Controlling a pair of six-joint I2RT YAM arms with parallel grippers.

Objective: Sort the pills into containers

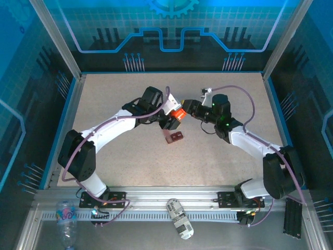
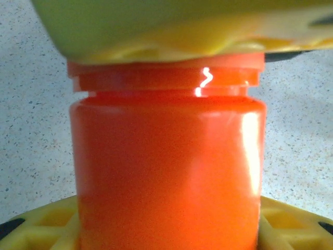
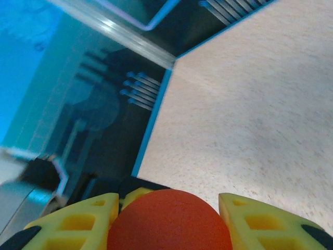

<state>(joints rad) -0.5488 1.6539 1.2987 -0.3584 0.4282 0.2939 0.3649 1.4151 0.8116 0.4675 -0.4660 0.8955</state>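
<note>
While left pincer grips bottle, right pincer clamps its cap; tray lies on desk just beside left pincer.

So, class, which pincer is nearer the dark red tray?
Left. The left pincer holds the orange bottle just beyond the tray; the right pincer is farther back, to the tray's right.

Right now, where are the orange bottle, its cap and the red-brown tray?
orange bottle [image 2: 166,172]: left wrist view, middle of its body.
cap [image 3: 169,221]: right wrist view, middle of its visible rounded surface.
red-brown tray [image 1: 175,137]: top external view, its middle.
</note>
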